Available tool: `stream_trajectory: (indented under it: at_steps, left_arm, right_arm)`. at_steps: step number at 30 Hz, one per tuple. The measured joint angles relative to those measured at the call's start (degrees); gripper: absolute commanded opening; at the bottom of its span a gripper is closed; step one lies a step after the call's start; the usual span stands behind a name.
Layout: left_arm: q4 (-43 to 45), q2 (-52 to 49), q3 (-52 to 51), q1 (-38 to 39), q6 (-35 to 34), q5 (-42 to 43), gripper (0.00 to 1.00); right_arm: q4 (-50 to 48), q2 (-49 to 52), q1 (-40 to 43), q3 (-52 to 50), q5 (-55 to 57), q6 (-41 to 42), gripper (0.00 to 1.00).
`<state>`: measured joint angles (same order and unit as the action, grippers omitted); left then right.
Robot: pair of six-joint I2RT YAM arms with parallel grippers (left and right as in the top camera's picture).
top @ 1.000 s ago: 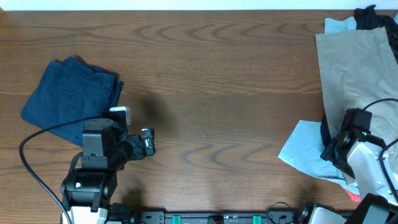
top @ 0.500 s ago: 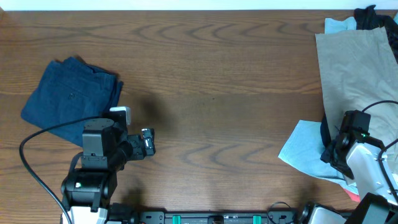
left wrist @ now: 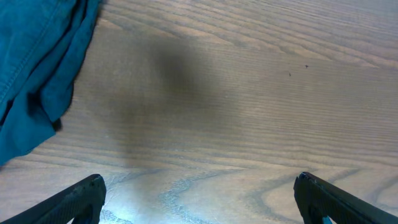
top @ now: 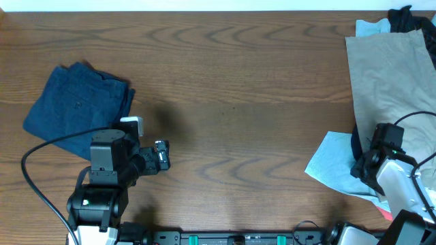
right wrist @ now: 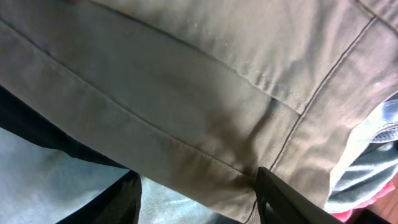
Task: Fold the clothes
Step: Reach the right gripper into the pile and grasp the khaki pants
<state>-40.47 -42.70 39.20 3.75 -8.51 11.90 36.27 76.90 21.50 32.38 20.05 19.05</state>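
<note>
The khaki trousers (top: pixel 385 75) lie spread over a pile at the table's right edge, and their stitched hem fills the right wrist view (right wrist: pixel 186 81). A light-blue garment (top: pixel 330 163) sticks out under them. My right gripper (top: pixel 361 167) is open at the pile's lower left, its fingers (right wrist: pixel 199 199) either side of the khaki hem with light-blue cloth (right wrist: pixel 37 168) beneath. A folded navy garment (top: pixel 75 105) lies at the left. My left gripper (top: pixel 162 155) is open and empty over bare wood (left wrist: pixel 199 205), right of the navy garment (left wrist: pixel 31 62).
A black garment (top: pixel 409 17) and more light-blue cloth sit at the pile's far end. A dark layer (right wrist: pixel 25 118) lies between khaki and light-blue. A red-orange bit (right wrist: pixel 388 193) shows at the pile's near edge. The wooden table (top: pixel 231 102) stretches between the arms.
My right gripper has shifted very slightly at the edge of the pile. The left arm and the garments have not moved.
</note>
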Motion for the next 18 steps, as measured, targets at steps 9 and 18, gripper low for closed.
stream_trajectory:
  at_steps: [9, 18]
  left_arm:
    - [0.0, 0.0, 0.0, 0.0, 0.0, 0.0, 0.98]
    - [0.0, 0.0, 0.0, 0.0, 0.0, 0.0, 0.98]
  right_arm:
    - [-0.57, 0.0, 0.0, -0.11, 0.85, 0.02, 0.39]
    - [-2.36, 0.0, 0.0, -0.2, 1.92, 0.09, 0.01]
